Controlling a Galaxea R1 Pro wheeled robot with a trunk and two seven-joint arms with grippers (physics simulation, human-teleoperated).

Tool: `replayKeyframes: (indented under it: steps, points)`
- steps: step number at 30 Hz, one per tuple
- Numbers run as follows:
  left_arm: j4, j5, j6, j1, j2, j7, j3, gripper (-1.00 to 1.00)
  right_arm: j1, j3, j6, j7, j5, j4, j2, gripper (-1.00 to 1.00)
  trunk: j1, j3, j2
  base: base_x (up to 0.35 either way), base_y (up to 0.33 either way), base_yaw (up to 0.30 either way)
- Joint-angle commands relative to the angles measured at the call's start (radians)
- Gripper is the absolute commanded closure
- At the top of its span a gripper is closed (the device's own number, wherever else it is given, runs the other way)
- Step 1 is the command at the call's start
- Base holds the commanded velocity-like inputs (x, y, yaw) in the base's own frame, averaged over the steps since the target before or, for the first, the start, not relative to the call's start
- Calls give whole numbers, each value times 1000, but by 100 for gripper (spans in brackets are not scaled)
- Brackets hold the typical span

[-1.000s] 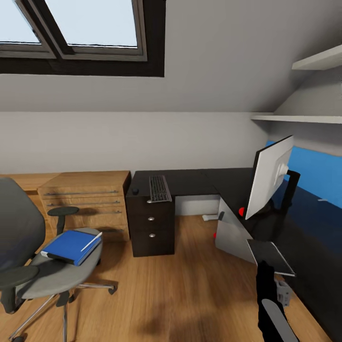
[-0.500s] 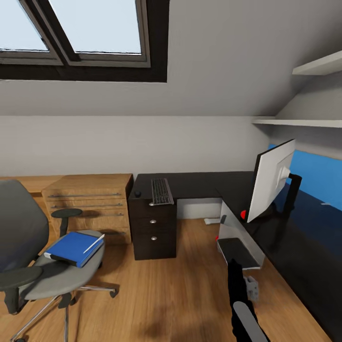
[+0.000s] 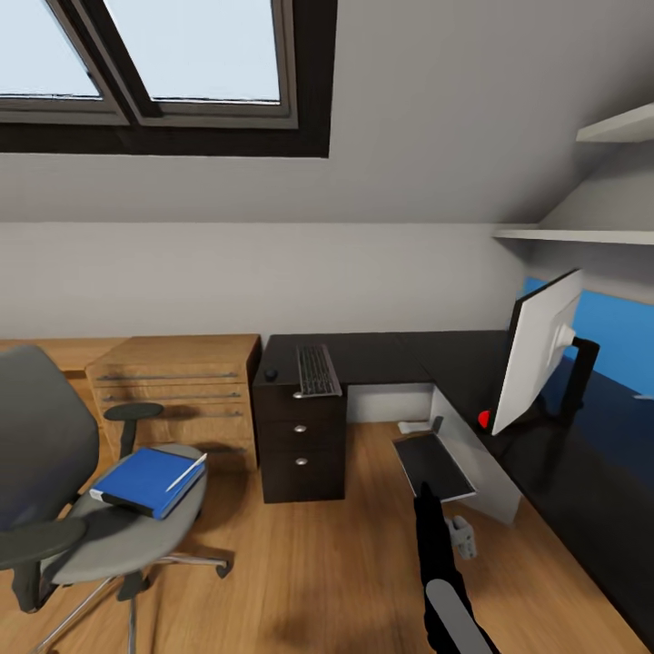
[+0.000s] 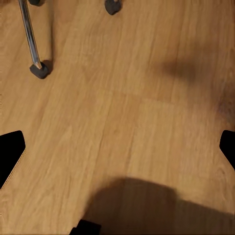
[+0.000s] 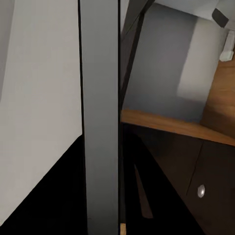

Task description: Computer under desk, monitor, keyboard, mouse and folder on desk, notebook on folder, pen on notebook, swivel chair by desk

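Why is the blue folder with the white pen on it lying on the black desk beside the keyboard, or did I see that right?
Not quite. The head view shows the blue folder, with the white pen on it, lying on the seat of the swivel chair, not on the desk. The keyboard is on the desk.

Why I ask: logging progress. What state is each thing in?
right tool: shut on the notebook.
left tool: open, empty.
folder: closed, on the swivel chair.
pen: lying on the folder.
keyboard: flat on the desk.
monitor: upright on the desk.
computer: on floor, under desk.
drawers: shut.
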State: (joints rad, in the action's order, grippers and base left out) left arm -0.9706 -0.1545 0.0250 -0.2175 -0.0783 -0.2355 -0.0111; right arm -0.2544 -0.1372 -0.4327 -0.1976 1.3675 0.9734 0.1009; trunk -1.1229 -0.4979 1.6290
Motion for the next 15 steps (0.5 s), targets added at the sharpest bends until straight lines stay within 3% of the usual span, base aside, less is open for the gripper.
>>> replayKeyframes:
  steps: [1, 10, 15]
  points:
    - [-2, -8, 3, 0, 0, -4, -1, -100, -1, -2, -5, -10, 11, 0, -1, 100, 0, -1, 1, 208, 169, 0]
    - [-2, -8, 3, 0, 0, -4, -1, -100, 0, -3, -13, -20, 12, 1, 0, 100, 0, -1, 1, 237, 87, 0]
    - [-2, -8, 3, 0, 0, -4, -1, -100, 1, -1, -14, -72, 12, 1, -1, 100, 0, -1, 1, 270, 2, 0]
